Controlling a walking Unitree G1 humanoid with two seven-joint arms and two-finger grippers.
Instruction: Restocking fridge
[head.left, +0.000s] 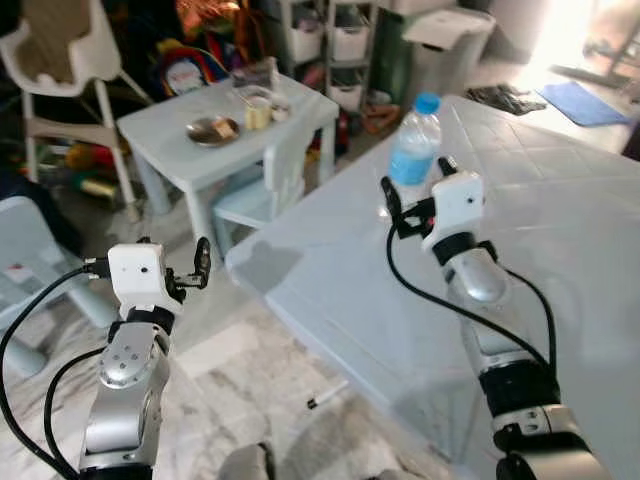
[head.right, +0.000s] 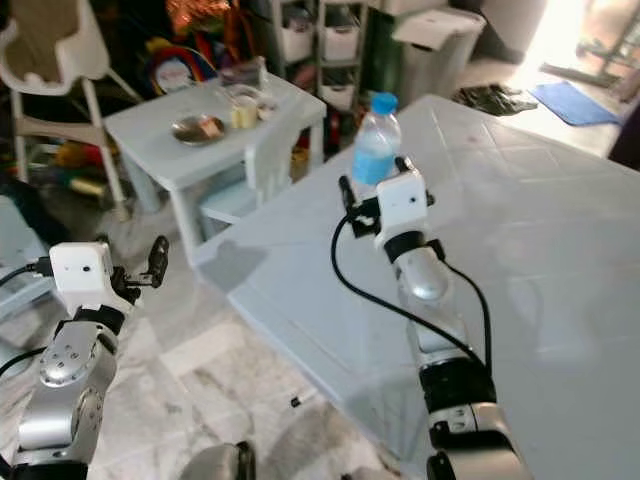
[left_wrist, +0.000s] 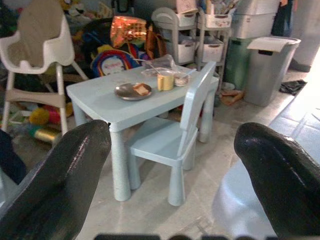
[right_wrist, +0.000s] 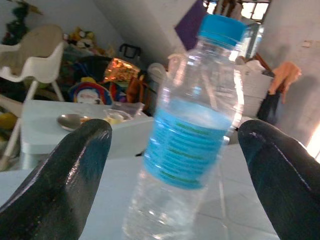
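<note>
Only just starting: reaching the right gripper (head.left: 417, 199), fingers spread wide and empty, toward the clear plastic blue-capped water bottle (head.left: 413, 142) standing near the white table's (head.left: 560, 240) far-left edge; grasping and fridge-loading remaining.

Hanging idle: left gripper (head.left: 201, 262), parted and empty.

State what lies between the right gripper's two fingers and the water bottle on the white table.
Nothing: in the right wrist view the right gripper is open with the water bottle straight ahead, only bare white table between them.
</note>
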